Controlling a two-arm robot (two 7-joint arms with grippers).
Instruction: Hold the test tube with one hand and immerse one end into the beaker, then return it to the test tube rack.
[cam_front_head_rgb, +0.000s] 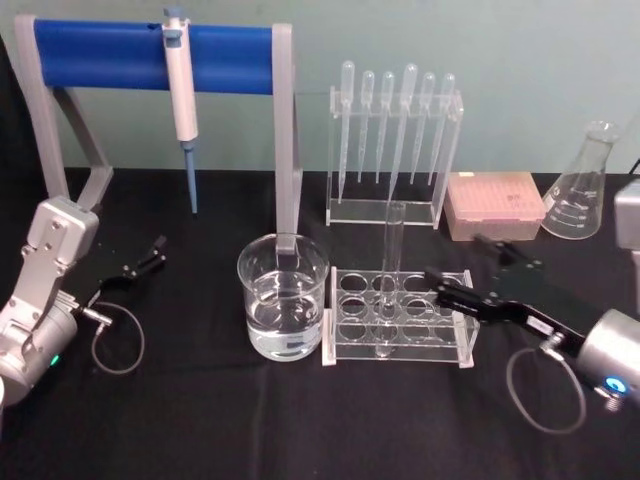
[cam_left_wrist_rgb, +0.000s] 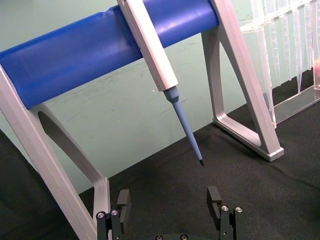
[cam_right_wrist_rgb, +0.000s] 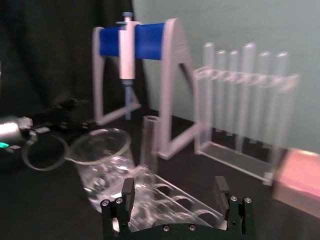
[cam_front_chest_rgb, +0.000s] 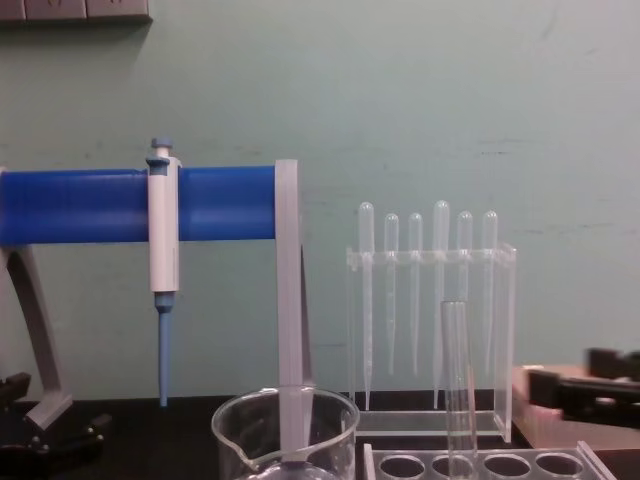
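Right gripper (cam_front_head_rgb: 453, 260) sits low at the right of the head view, by the right end of the clear test tube rack (cam_front_head_rgb: 465, 338); its two black fingers are spread wide with nothing between them, and the right wrist view (cam_right_wrist_rgb: 174, 191) shows the same wide gap, with the glassware a little way ahead of the fingers. One test tube (cam_front_head_rgb: 390, 265) stands upright in a hole of the rack near the middle of the frame, just left of the gripper and not touched by it. One beaker (cam_front_head_rgb: 283, 296), partly filled with clear liquid, stands just beside the rack's left end, close to it but apart from the tube. Left gripper (cam_front_head_rgb: 150, 255) rests at the left of the frame, well away from the glass, its two fingers also parted and empty, as the left wrist view (cam_left_wrist_rgb: 168, 200) confirms. Behind, across the top of the frame, I count six thin pipettes (cam_front_head_rgb: 395, 125) hanging in one clear stand, one grey pipettor (cam_front_head_rgb: 183, 95) with a blue tip clipped to a blue-barred frame (cam_front_head_rgb: 100, 55), one pink box (cam_front_head_rgb: 495, 205) and one conical flask (cam_front_head_rgb: 583, 185) at the far right, all on a black cloth (cam_front_head_rgb: 200, 420)
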